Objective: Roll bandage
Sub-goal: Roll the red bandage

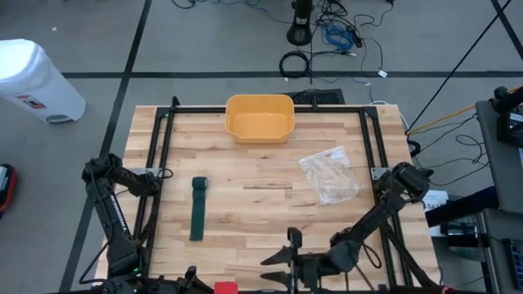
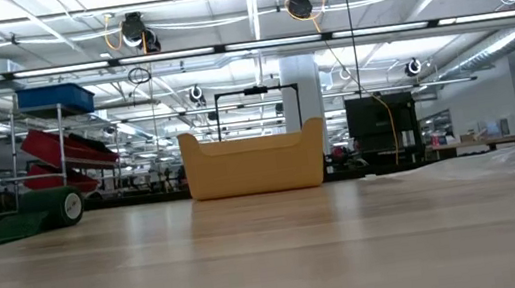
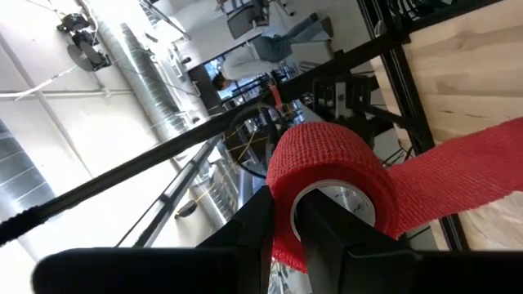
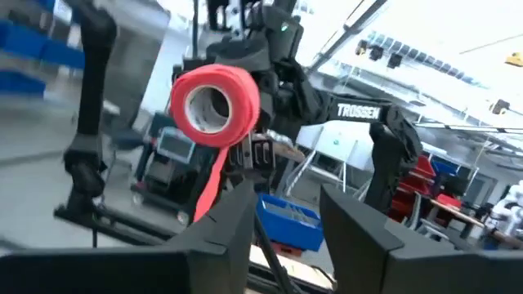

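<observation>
**Red roll held off the near edge, tail free for winding**

Here your counter (image 1: 261, 192) carries only bystanders. The yellow tub (image 1: 259, 118) sits at the far middle edge, out of both arms' working space. The clear plastic bag (image 1: 329, 174) lies flat on the right half. The green bandage (image 1: 198, 207) lies on the left half as a strip with its far end already curled into a small roll; nothing touches it, so you can judge it either finished with or waiting its turn.

The work itself sits at the counter's near edge, where both arms fold in low. That placement makes sense: a roll held in the air leaves the loose tail free to hang and be drawn around it.

Your left claw (image 3: 282, 220) pinches the red bandage roll (image 3: 327, 184) through its wall, one finger inside the core and one outside. The red tail runs off the roll to one side. In the high view only a small red patch shows at the bottom edge.

Your right claw (image 4: 286, 214) faces that roll from a little way off, fingers spread with nothing between them. It touches neither roll nor tail.

As a judgement, your next move is to take the hanging tail with the right claw; the risk is pulling slack crookedly so that the layers wander off the core.
</observation>
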You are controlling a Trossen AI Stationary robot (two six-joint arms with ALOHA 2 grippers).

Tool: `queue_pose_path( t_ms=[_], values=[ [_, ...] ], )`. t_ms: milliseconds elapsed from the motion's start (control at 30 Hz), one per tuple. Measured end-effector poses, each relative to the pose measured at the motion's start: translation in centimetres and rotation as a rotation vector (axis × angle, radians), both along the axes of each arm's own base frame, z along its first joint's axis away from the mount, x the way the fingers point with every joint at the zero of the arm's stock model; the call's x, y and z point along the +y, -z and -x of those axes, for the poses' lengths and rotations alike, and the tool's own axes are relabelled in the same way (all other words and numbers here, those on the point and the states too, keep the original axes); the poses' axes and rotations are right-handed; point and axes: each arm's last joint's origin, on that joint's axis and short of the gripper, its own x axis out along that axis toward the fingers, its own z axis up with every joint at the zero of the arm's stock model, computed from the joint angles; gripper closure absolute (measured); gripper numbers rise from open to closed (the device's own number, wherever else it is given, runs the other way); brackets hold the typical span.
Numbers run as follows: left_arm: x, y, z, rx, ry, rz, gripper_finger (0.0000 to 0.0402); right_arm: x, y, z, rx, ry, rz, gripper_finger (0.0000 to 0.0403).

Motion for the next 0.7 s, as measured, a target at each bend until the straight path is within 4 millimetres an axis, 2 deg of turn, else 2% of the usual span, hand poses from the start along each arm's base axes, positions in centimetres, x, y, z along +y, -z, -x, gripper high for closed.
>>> queue_pose_path(
  t_ms=[167,300,467,700],
  values=[
    [0.1,0.0,-0.2,0.000,-0.001,0.002,0.0343,0.2,-1.5,-1.7,0.107,-0.035,0.021,0.0228],
    [0.1,0.0,-0.3,0.000,0.001,0.002,0.0343,0.0,-2.8,-2.3,0.083,-0.075,-0.003,0.0205],
    [0.1,0.0,-0.3,0.001,0.003,0.002,0.0343,0.2,-3.7,-2.3,0.039,-0.152,-0.031,0.0200],
    [0.1,0.0,-0.3,0.002,0.003,0.011,0.0343,-0.1,-3.7,-2.6,0.043,-0.191,-0.081,0.0204]
  ],
)
